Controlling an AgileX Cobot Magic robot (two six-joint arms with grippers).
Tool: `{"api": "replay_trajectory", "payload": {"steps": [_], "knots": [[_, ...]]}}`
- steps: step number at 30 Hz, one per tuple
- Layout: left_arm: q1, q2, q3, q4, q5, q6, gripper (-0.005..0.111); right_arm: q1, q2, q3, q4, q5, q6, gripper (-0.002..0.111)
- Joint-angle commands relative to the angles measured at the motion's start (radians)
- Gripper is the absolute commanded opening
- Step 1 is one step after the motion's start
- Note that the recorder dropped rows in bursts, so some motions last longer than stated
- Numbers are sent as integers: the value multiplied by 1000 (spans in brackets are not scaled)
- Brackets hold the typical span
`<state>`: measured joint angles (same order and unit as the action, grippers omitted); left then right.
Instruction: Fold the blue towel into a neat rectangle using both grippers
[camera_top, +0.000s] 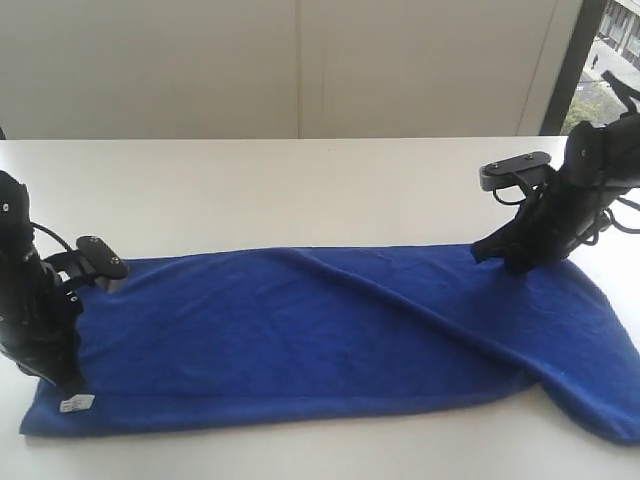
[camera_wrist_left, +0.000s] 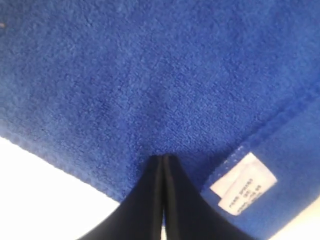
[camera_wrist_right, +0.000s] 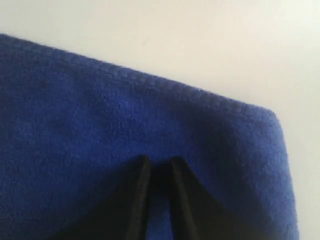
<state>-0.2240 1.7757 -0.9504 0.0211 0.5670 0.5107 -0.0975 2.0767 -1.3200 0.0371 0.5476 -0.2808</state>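
Stretching left to right across the white table (camera_top: 300, 180), the blue towel (camera_top: 330, 340) lies mostly flat. A long soft ridge runs diagonally toward its right end, which flares out toward the table's near edge. The left gripper (camera_top: 66, 382) stands on the near-left corner, just beside the white tag (camera_top: 77, 404). Its black jaws are nearly closed, tips against the fuzzy pile, and whether any cloth is caught between them cannot be told. The right gripper (camera_top: 487, 254) is planted at the far-right corner, jaws drawn to a narrow slot with blue cloth between them, apparently pinching the fabric just inside the stitched hem. The towel's long axis runs from one arm to the other, so each gripper commands one short end. The next fold would likely hinge on carrying one end along that axis over the other. The microfibre looks limp and likely to drape when lifted.
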Motion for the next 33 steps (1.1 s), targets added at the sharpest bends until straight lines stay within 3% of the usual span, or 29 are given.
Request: {"api": "replay_trajectory", "payload": {"steps": [1, 3, 8, 17, 24, 33], "knots": [[3, 32, 13, 252, 30, -164, 0, -3, 21, -10, -11, -29, -10, 15], [3, 32, 13, 327, 28, -207, 0, -3, 21, -10, -11, -40, -10, 15], [3, 27, 13, 325, 33, -222, 0, -3, 19, -10, -11, -37, -10, 15], [3, -169, -50, -47, 6, -60, 0, -3, -134, -20, -2, -28, 3, 15], [3, -100, -50, -413, -100, 203, 0, -86, -127, -22, -19, -56, 15, 14], [3, 40, -50, -477, -118, 271, 0, -162, 8, -45, 6, -45, 10, 5]]}}
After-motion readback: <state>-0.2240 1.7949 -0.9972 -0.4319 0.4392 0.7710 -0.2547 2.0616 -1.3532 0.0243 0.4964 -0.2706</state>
